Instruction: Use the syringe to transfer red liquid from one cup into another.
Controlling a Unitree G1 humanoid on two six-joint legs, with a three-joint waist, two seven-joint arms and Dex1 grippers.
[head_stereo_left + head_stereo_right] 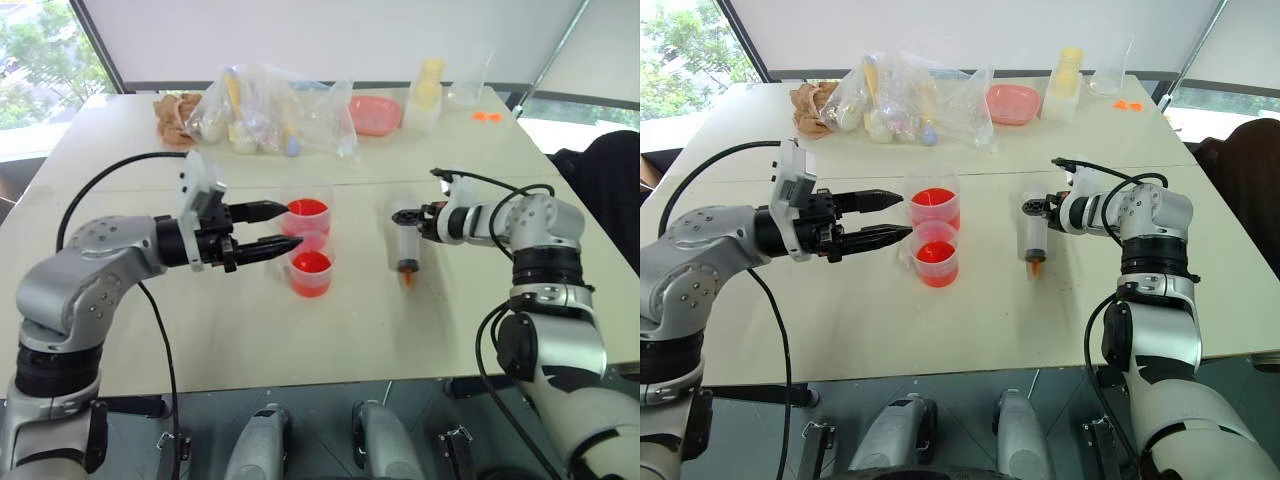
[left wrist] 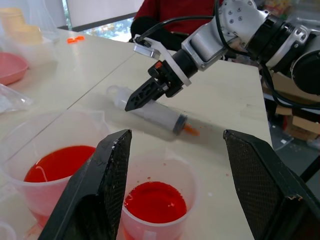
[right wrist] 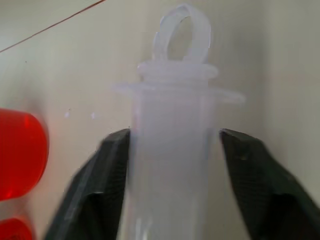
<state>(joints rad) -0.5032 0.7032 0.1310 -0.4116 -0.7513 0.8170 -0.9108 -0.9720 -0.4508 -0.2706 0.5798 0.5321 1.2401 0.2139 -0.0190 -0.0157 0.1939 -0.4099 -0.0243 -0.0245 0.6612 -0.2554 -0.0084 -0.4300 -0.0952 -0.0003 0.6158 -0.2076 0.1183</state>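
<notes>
The large clear plastic syringe lies flat on the table, well right of the two red-filled cups, long axis between the right gripper's parted fingers, ungrasped. The left gripper is spread empty beside the cups.

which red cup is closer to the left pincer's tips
The nearer cup, directly ahead of the left pincer tips; the farther cup sits behind it.

Clear glossy plastic syringe, matt table
</notes>
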